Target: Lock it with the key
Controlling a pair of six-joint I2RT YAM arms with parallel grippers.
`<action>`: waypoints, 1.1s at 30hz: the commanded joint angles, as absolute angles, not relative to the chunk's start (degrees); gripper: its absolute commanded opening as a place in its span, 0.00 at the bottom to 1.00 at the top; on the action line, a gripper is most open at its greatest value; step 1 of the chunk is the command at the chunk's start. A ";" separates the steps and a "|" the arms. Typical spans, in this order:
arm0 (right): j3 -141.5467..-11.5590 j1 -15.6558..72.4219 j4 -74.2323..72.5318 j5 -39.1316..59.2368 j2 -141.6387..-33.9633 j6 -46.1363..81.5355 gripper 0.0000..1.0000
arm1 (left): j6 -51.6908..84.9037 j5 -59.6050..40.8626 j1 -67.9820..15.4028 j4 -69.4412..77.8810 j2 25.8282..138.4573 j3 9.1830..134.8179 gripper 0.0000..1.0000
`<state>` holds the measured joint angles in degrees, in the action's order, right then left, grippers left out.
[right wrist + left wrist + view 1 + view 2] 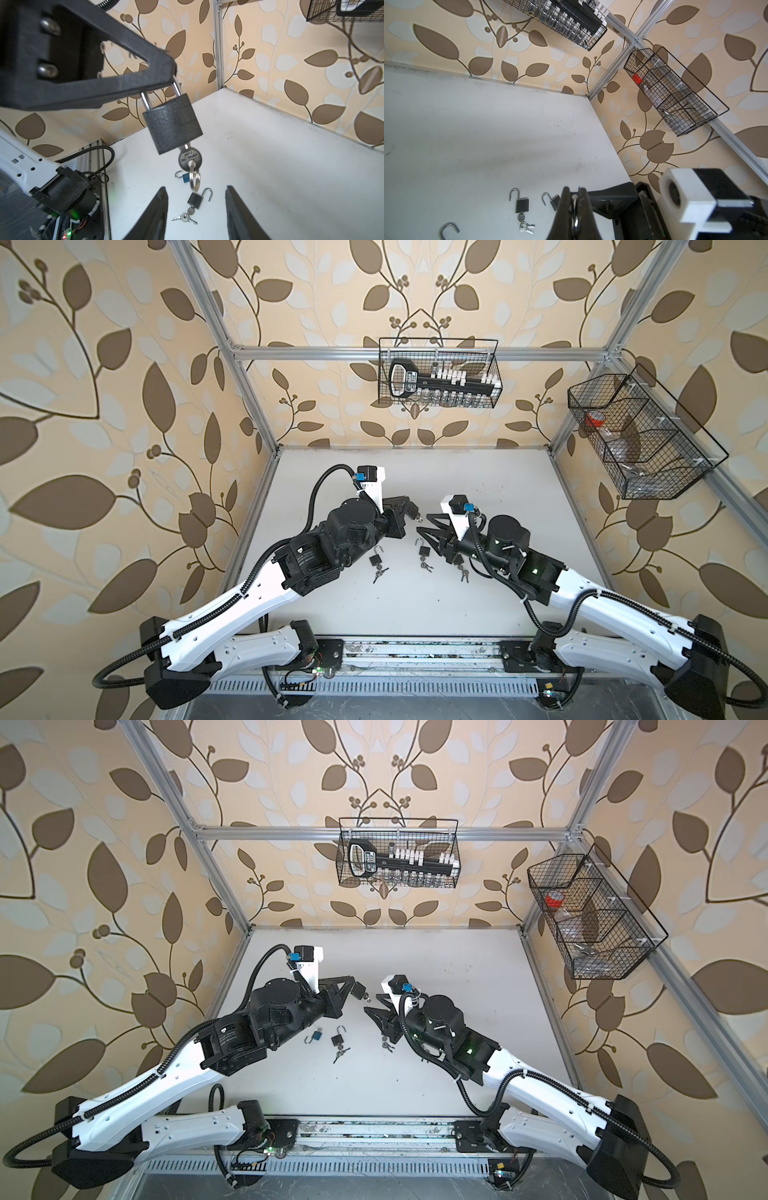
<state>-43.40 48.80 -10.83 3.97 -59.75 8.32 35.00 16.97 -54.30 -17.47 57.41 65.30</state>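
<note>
Padlock [172, 122] hangs by its shackle from the left gripper [173, 77], whose fingers are pressed together on the shackle, clear above the table [270, 166]. The key [189, 156] sits in the underside of the lock body, and its ring [195, 178] dangles. The right gripper [196, 188] stands spread near the ring. On the table lie an open black padlock [195, 199] with spare keys [185, 218] and a blue padlock [186, 177].

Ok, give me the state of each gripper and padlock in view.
left gripper, shut on held padlock's shackle
right gripper, open, empty
held padlock, hanging, shackle closed, key inserted
black padlock, lying on table, shackle open
second black padlock, partly hidden, shackle open
blue padlock, shackle open
</note>
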 commanded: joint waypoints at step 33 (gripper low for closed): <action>-45.80 49.21 -17.05 5.19 -61.57 7.15 0.26 | 36.69 17.03 -54.18 -12.04 54.94 63.27 0.00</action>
